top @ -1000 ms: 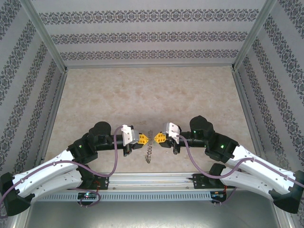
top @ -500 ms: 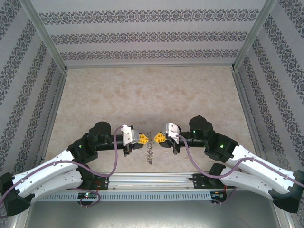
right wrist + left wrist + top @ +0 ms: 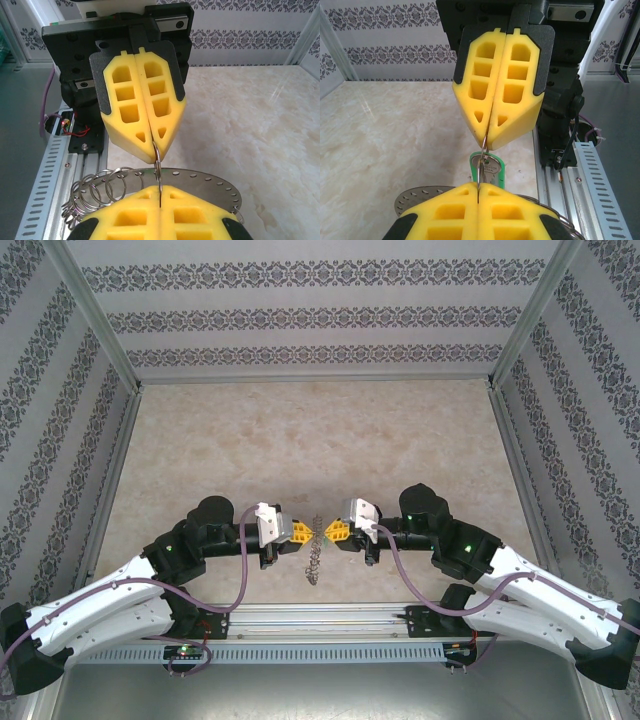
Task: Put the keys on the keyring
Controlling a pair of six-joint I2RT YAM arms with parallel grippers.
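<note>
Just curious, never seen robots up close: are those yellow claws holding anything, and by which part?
The left gripper and right gripper, both shut, pinch opposite rim edges of one thin silvery metal ring.

A beige marbled tabletop sits boxed in by walls papered in grey damask bands. Aluminium posts rise from its far corners. A slotted white duct runs along its near edge.

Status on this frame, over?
Left gripper, right gripper: jaws shut, tip to tip, both pinching one small ring. Green-headed key at that ring; keyring just below. Nothing in the way.
</note>
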